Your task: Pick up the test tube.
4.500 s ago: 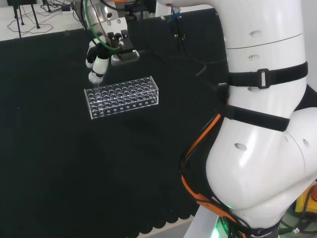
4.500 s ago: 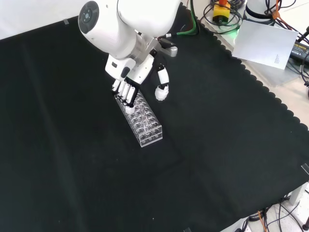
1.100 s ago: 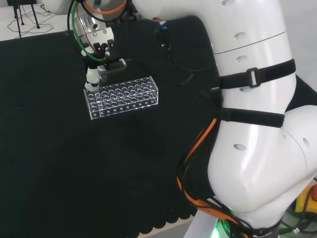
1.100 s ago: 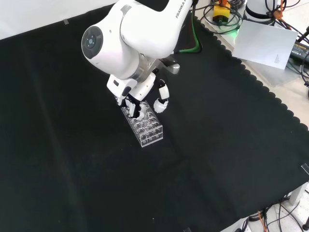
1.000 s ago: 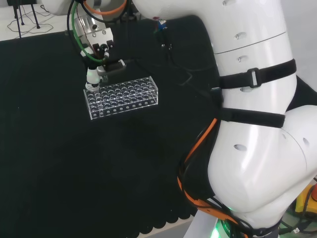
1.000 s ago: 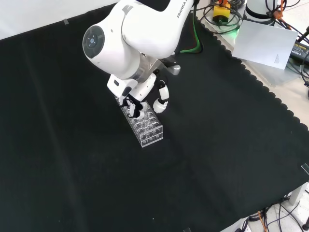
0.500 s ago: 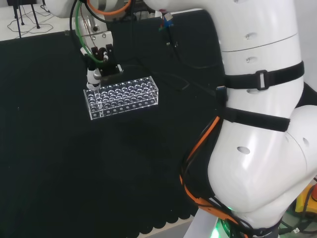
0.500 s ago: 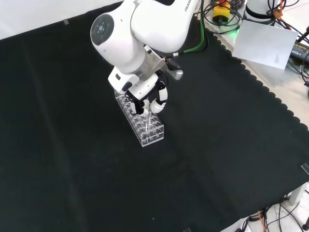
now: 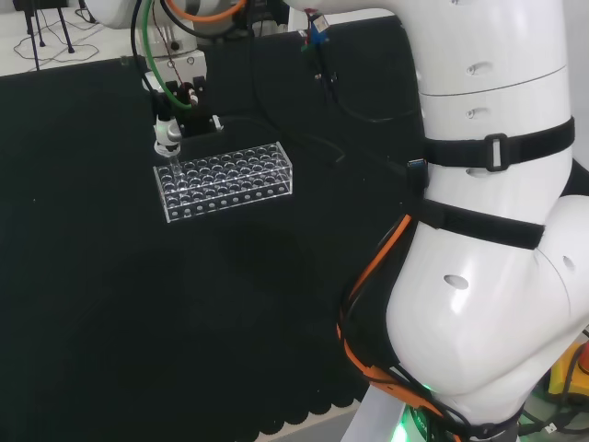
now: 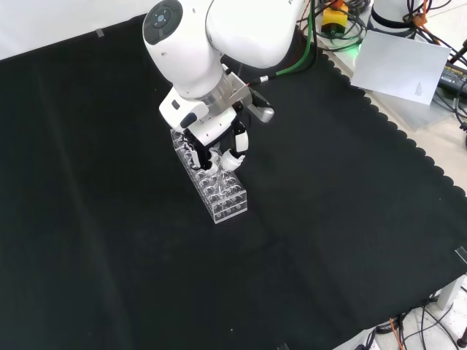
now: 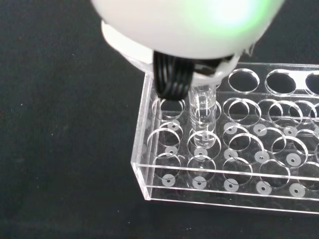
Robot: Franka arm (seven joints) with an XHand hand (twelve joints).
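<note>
A clear plastic rack (image 9: 230,180) with several round holes lies on the black cloth; it also shows in the front view (image 10: 222,195) and close up in the wrist view (image 11: 234,164). The hand (image 9: 168,129) hangs over the rack's left end in the head view, and toward its near end in the front view (image 10: 217,144). Its fingers (image 11: 172,77) and thumb are curled round a clear test tube (image 11: 202,107). The tube stands upright, its lower part still inside a hole near the rack's corner. In the head view the tube (image 9: 171,166) is a faint line below the fingers.
The arm's big white links (image 9: 479,230) stand at the right of the head view. A white sheet (image 10: 401,65) and cables (image 10: 336,29) lie beyond the cloth's scalloped edge (image 10: 394,138) in the front view. Bare black cloth surrounds the rack.
The hand came down on the rack's end, curled its fingers and thumb round the tube, and has risen a little, drawing the tube upward. The rack has stayed in place.
</note>
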